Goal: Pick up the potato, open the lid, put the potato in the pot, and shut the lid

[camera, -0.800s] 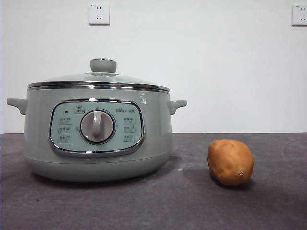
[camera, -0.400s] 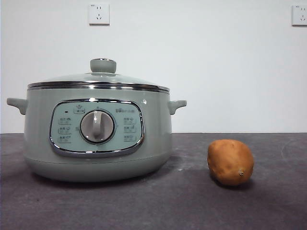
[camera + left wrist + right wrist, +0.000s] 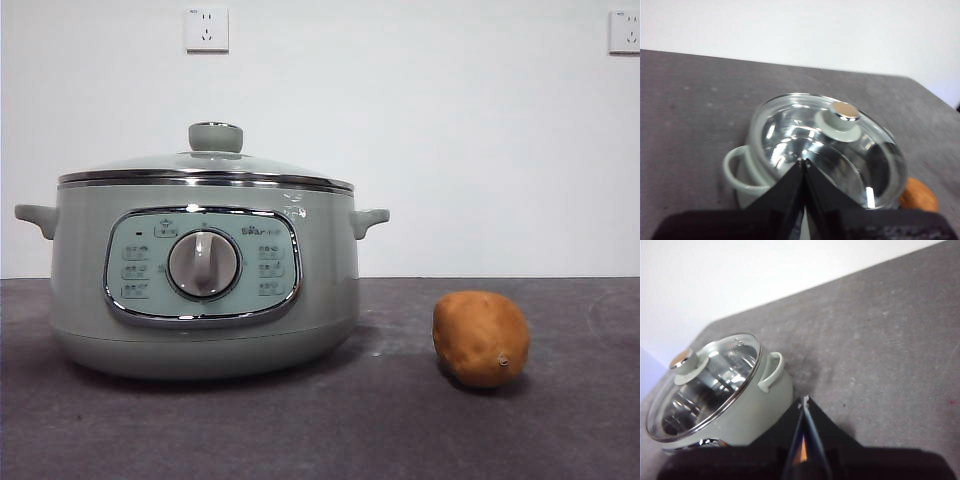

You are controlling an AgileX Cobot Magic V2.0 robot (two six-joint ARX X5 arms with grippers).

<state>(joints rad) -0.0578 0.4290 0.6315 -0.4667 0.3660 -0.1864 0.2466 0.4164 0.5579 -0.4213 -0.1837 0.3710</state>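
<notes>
Overhead, the left gripper (image 3: 804,161) is hanging pinched closed and empty above the lid (image 3: 827,145), which is sitting on the pot (image 3: 205,280). Likewise clenched, the right gripper (image 3: 804,400) is hovering beside the pot, the potato (image 3: 480,338) lying below on the table (image 3: 400,430).

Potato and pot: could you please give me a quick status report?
Left gripper and right gripper shut, empty, aloft. Potato on table beside pot, untouched. Lid on. Nothing blocking.

Sage-green pot (image 3: 205,300), orange-brown potato (image 3: 480,338)
</notes>
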